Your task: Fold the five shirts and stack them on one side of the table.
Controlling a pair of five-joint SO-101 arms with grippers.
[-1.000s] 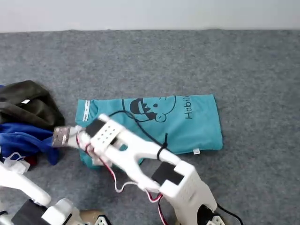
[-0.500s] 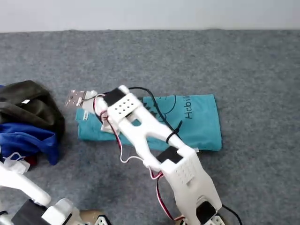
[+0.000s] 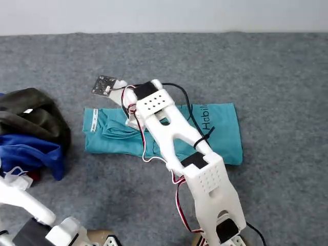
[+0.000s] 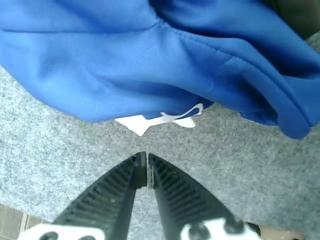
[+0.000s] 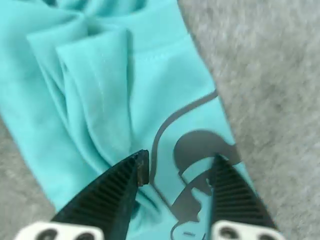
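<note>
Grey tabletop (image 3: 266, 66) holds our teal shirt (image 3: 220, 138), partly folded at centre under spread right jaws; we judge the heap (image 3: 31, 128) at left unfolded, left jaws pressed together.

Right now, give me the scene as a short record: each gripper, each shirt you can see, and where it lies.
left gripper: shut, holding nothing, over the table beside the blue shirt
right gripper: open, above the teal shirt, at its print, next to bunched folds
teal shirt: lying flat mid-table, one end bunched
blue shirt: crumpled, in a pile on the left arm's side
dark shirt: crumpled, on top of the blue shirt
</note>
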